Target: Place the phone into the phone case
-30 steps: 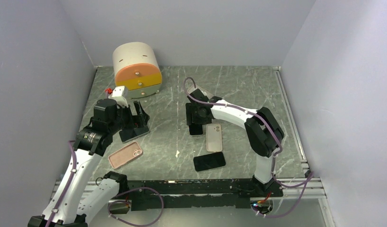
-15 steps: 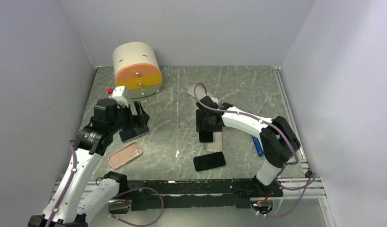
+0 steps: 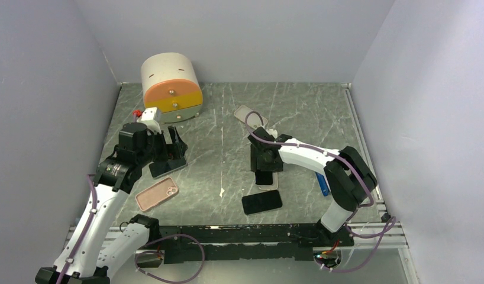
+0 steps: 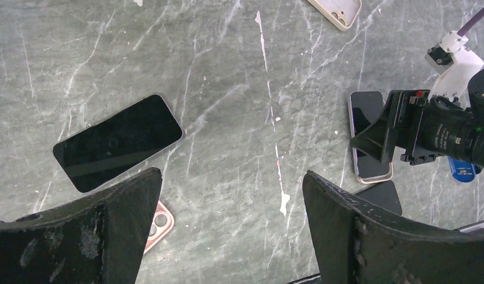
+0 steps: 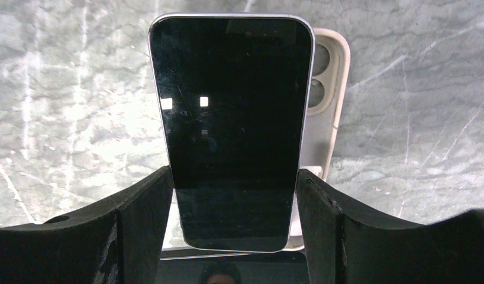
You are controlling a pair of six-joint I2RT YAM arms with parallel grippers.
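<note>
Phone (image 5: pixel 231 118) sat clamped in right pincer (image 5: pixel 232 201), offset over phone case (image 5: pixel 326 89); should square edges before pressing down; left pincer (image 4: pixel 228 231) gaped wide.

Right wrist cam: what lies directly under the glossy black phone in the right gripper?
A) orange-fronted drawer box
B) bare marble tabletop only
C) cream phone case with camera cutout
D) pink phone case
C: the cream phone case peeks out along the side of the glossy black phone, which is clamped in the right gripper.
</note>
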